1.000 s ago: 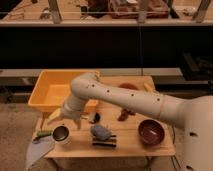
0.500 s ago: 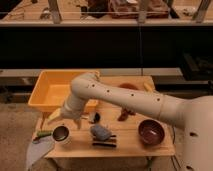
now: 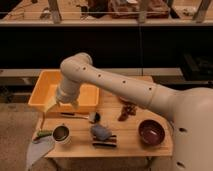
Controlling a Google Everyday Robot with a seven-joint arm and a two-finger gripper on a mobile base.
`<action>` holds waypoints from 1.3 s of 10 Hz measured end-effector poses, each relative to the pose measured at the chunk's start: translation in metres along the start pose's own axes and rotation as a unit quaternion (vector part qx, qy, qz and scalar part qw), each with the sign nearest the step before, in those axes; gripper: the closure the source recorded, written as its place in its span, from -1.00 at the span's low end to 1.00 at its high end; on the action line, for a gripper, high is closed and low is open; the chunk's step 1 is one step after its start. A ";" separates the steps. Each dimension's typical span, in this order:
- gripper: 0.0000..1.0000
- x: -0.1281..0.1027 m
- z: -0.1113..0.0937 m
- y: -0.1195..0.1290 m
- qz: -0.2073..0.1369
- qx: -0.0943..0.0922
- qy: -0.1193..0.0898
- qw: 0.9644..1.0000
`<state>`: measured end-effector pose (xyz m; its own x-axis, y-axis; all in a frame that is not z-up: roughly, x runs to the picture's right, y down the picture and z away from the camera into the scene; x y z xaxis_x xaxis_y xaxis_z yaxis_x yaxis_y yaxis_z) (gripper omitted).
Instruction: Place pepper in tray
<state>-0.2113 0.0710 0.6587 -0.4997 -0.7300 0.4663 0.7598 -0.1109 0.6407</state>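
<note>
Raised, gripper (image 3: 53,106) above front-left rim of tray (image 3: 44,87); open or closed, cannot tell. Pepper (image 3: 43,133) outside tray, near left edge of table (image 3: 131,146), just beside cup (image 3: 61,134). Bowl (image 3: 151,132) well apart, right.

this looks like a robotics lab or workshop rather than a home. a small wooden bench (image 3: 131,144) stands alone on a bare, greyish floor (image 3: 15,131), set out with test props: a yellow-orange tray (image 3: 37,98), a dark-red bowl (image 3: 151,133) and a metal cup (image 3: 61,134). behind it run long dark counters (image 3: 125,24) with metal uprights and cluttered tops. the white arm's gripper (image 3: 61,106) hangs above the tray's front wall.
</note>
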 end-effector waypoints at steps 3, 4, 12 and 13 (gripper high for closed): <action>-0.60 0.015 -0.016 -0.008 -0.061 -0.016 0.000 0.998; -0.60 0.013 -0.015 -0.006 -0.055 -0.021 -0.001 0.998; -0.60 0.063 0.122 -0.061 -0.299 -0.151 -0.060 0.940; -0.60 0.068 0.136 -0.063 -0.323 -0.150 -0.060 0.933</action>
<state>-0.3500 0.1203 0.7329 -0.9225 -0.3673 0.1189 0.3580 -0.6984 0.6197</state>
